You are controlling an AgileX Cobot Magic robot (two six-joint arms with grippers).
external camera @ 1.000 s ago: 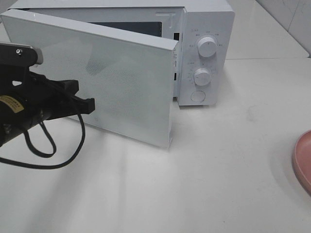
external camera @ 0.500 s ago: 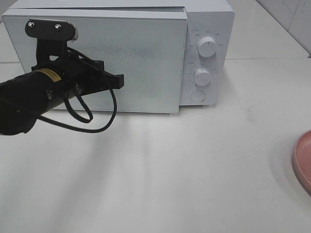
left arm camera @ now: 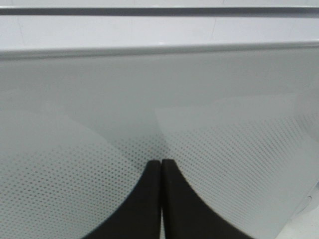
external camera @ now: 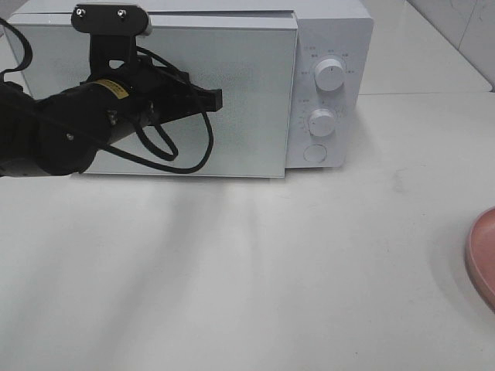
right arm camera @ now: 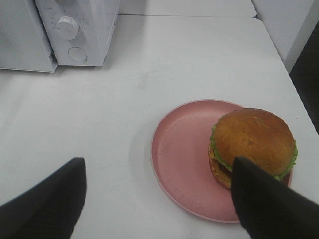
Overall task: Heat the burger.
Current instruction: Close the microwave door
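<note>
The burger (right arm camera: 251, 139), with a golden-brown bun and green lettuce, sits on the right part of a round pink plate (right arm camera: 182, 159); only the right wrist view shows it. My right gripper (right arm camera: 157, 167) hangs open above and in front of the plate, one finger (right arm camera: 264, 204) overlapping the burger's near edge in the picture. The white microwave (external camera: 325, 46) stands at the back with its door (external camera: 247, 100) slightly ajar. My left gripper (external camera: 219, 97) is shut, empty, its tips (left arm camera: 161, 162) at the dotted door glass.
Two dials (external camera: 331, 73) (external camera: 322, 121) and a round button (external camera: 314, 152) run down the microwave's right panel. The pink plate's edge (external camera: 483, 255) shows at the far right of the white table. A black cable loops under the left arm.
The microwave door has swung from partly open to nearly shut. My left arm rose and moved right along with it, staying shut. The right gripper shows no change.
</note>
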